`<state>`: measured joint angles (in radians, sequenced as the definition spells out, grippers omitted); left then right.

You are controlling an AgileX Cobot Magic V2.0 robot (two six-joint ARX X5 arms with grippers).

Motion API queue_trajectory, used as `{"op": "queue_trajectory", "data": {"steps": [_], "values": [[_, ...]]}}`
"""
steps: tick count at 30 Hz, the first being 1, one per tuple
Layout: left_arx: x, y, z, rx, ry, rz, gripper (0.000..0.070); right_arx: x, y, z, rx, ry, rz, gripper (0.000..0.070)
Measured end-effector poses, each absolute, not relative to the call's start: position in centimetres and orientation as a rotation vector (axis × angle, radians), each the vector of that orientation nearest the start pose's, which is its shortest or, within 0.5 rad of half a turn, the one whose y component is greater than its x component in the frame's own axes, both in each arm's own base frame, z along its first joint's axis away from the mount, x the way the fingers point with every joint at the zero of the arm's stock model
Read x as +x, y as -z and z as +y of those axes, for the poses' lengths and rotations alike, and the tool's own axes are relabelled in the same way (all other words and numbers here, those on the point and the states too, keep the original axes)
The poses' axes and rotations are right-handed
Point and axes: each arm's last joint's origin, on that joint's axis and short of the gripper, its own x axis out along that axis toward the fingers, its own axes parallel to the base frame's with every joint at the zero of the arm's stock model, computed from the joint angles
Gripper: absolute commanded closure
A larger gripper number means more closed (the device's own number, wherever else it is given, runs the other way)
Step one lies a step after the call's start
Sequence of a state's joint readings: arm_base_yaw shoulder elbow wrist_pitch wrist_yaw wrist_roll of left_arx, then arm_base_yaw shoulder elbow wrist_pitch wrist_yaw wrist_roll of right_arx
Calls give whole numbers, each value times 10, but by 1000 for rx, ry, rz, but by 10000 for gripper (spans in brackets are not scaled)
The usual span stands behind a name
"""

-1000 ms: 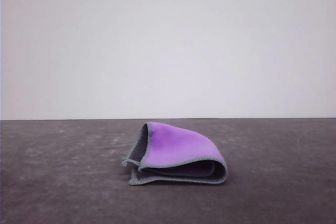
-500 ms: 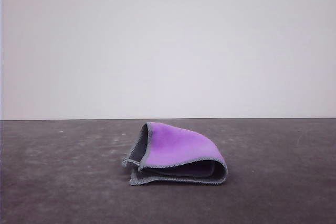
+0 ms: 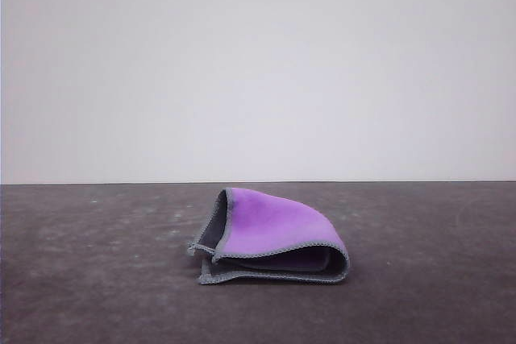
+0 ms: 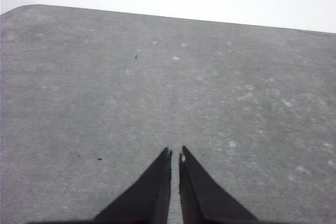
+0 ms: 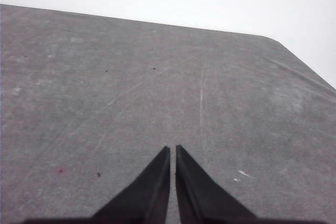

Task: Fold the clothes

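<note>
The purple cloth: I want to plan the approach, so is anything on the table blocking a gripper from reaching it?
Nothing visible does. In the front view the purple cloth lies folded on bare dark table. The left gripper and right gripper are shut above bare tabletop.

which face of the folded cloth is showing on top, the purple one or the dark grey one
The purple face of the cloth is on top; the dark grey face shows as a narrow strip at its left.
</note>
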<state>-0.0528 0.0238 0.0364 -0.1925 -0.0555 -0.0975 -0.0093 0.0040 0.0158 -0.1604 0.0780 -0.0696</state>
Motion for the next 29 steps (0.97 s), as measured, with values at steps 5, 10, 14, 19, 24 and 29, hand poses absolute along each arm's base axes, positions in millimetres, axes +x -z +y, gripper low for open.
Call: {"op": "queue_trajectory", "data": {"steps": [5, 10, 14, 19, 24, 29], "values": [[95, -156, -3, -87, -11, 179, 683, 96, -153, -3, -75, 82, 152, 684], [95, -156, -3, -87, -11, 179, 683, 96, -153, -3, -75, 82, 152, 684], [95, -156, -3, -87, -11, 179, 683, 96, -153, -3, -75, 82, 152, 684], [95, -156, -3, -87, -11, 179, 683, 96, -153, -3, -75, 82, 152, 684], [95, -156, -3, -87, -11, 179, 683, 96, -153, -3, -75, 82, 152, 684], [95, -155, -3, -87, -11, 180, 683, 96, -153, -3, -75, 82, 152, 684]]}}
